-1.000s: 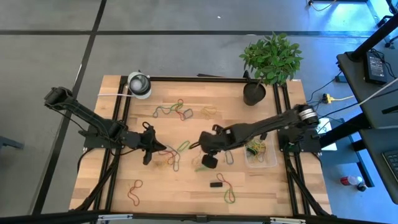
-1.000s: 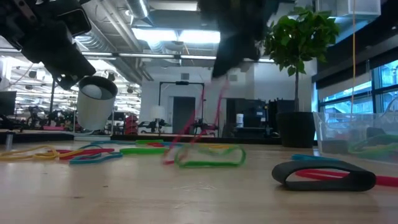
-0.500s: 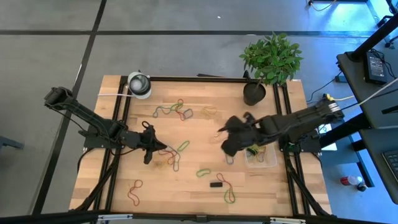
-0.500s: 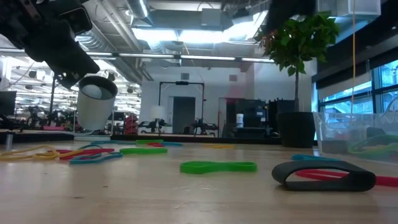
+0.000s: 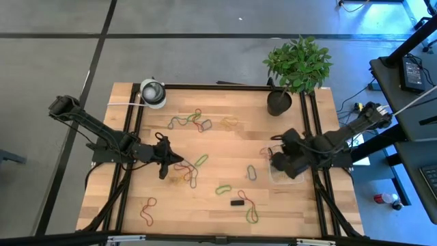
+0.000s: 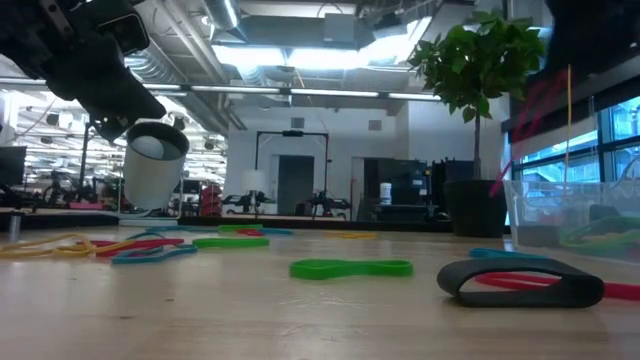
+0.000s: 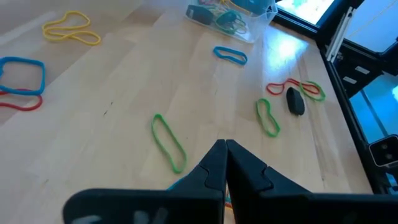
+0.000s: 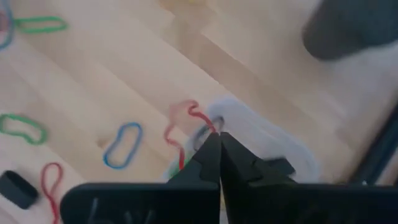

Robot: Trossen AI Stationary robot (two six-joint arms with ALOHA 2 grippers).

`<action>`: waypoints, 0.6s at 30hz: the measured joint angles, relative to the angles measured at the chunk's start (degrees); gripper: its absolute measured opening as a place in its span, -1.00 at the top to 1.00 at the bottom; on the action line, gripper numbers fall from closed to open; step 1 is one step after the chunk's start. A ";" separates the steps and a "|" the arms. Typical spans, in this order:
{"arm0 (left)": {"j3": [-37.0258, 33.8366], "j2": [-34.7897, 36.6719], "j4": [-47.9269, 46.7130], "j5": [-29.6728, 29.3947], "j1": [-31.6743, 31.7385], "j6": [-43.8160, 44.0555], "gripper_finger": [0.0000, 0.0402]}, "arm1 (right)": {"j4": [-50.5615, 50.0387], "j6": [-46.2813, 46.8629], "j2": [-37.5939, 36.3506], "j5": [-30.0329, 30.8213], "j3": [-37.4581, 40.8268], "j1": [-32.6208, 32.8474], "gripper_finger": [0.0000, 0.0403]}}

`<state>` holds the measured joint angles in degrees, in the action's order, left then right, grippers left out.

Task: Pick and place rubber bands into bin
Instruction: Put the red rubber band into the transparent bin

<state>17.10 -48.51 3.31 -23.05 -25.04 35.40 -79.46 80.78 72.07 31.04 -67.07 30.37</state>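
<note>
Plant pot [image 5: 278,102] stands near bin [image 5: 287,171], seemingly leaving room between

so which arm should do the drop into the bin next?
Right. The right gripper is shut on a red rubber band that dangles by the rim of the bin. The left gripper sits shut and empty over loose bands mid-table, far from the bin.

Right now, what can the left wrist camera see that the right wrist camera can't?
Only the left wrist view shows the whole yellow band and the shut left gripper, holding nothing. Only the right wrist view shows the shut right gripper over the bin, dangling a red band. Both show the bin, the wooden table, the black band, a blue band and green bands.
</note>
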 joint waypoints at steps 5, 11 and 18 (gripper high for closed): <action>0.00 0.00 0.16 -1.38 0.00 0.92 0.99 | -3.69 9.33 -5.24 -0.49 5.90 4.04 1.00; 0.00 0.00 0.64 -4.90 0.02 3.06 0.99 | -7.07 13.22 -9.27 -4.96 9.80 6.13 1.00; 0.00 -0.02 3.19 -8.94 0.02 3.07 0.99 | -7.05 13.22 -10.24 -9.13 13.82 6.31 1.00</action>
<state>17.10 -48.53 6.50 -31.99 -25.02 38.47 -86.51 94.00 61.82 21.91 -53.25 36.69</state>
